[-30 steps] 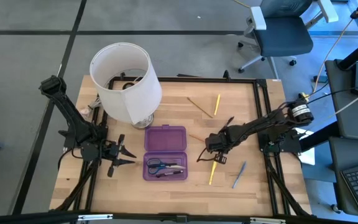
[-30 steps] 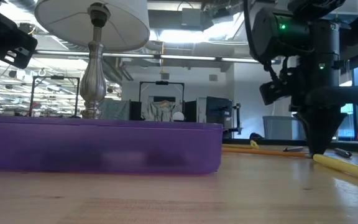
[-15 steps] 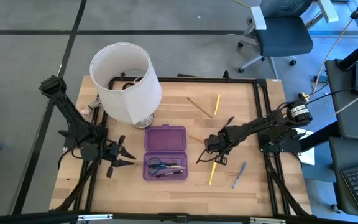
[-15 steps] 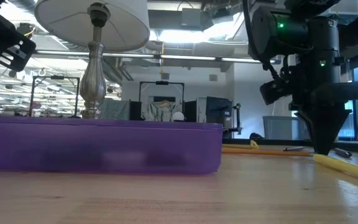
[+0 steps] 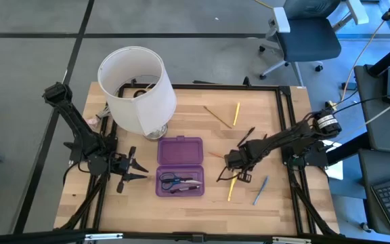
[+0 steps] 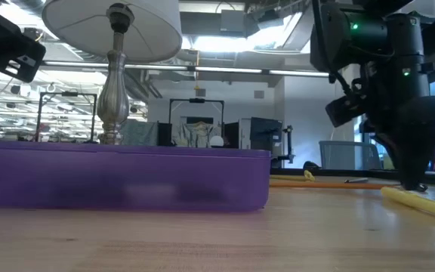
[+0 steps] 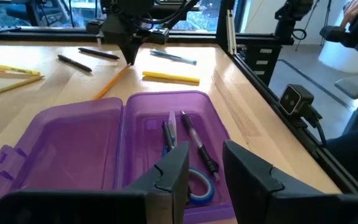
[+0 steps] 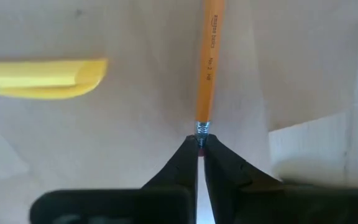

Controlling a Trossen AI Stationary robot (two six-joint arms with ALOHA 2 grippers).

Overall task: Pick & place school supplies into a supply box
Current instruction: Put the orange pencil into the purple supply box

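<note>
Pincers first, taken from the left of the supply box (image 5: pixel 179 166) across to its right. The left pincer (image 5: pixel 135 169) waits just left of the box over the table (image 5: pixel 276 203), its fingers (image 7: pixel 173 171) parted with nothing between them. The box itself lies open, lid flat on the side toward the lamp (image 5: pixel 139 88). Blue-handled scissors (image 5: pixel 168 179) and a couple of dark pens (image 7: pixel 199 148) already lie in its tray.

Right of the box, the right pincer (image 5: pixel 229 165) is down at the table with its fingers clenched on the eraser end of an orange pencil (image 8: pixel 208 59). The pencil lies between the box and that pincer. Only the very tip of the pencil is pinched, and the rest of its length lies on the wood.

Just beyond, also right of the box, lie a yellow marker (image 5: pixel 231 188) and a grey-blue pen (image 5: pixel 259 190). Another pencil and a second yellow marker lie well away, toward the table's far edge.

The grip looks to be the risk. With so little of the pencil held, a lift could let it pivot or slip free and drop short of the tray. A low carry toward the box might also catch the trailing end on the tray wall. The yellow marker is close enough to be nudged.
</note>
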